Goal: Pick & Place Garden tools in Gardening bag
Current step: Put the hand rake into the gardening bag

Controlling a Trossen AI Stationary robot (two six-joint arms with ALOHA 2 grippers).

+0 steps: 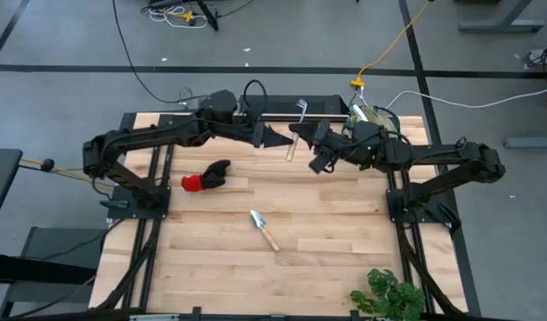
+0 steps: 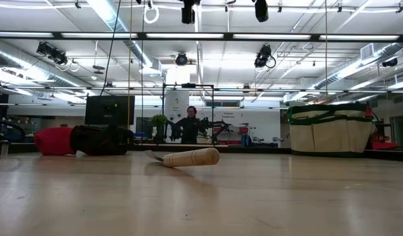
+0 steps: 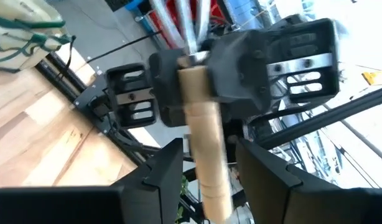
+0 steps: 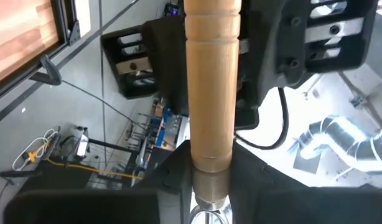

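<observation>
Pinching the wooden-handled mini rake [image 4: 211, 81] just above its metal collar, my right claw [image 4: 211, 177] holds the tool in the air over the far edge of the wooden table [image 1: 345, 223]. The tines [image 1: 301, 107] point away past that claw's far side. Facing it head-on, my left claw [image 3: 209, 180] sits at the handle's free end. Its fingers [image 3: 160, 177] are spread on either side of the wood, with a thin gap showing on each side. The two claws are close together, and the rake runs straight from one to the other.

The gardening bag [image 2: 329, 128], cream with a dark green rim, stands just behind my right claw, partly under that arm's wrist at the table's back corner. It is upright, and its side pockets show from table height.

The other tools lie apart on the boards. The red-and-black glove [image 1: 205, 176] rests below my left claw, out toward that arm's base. The silver trowel [image 1: 264, 229], with its wooden handle, lies farther toward the table's near edge, roughly between the two claws. Its blade is turned toward the glove. The leafy green plant [image 1: 389, 294] sits at the near corner on my right arm's side, well apart from both claws.

A person [image 2: 190, 124] stands far off in the room beyond the table.
</observation>
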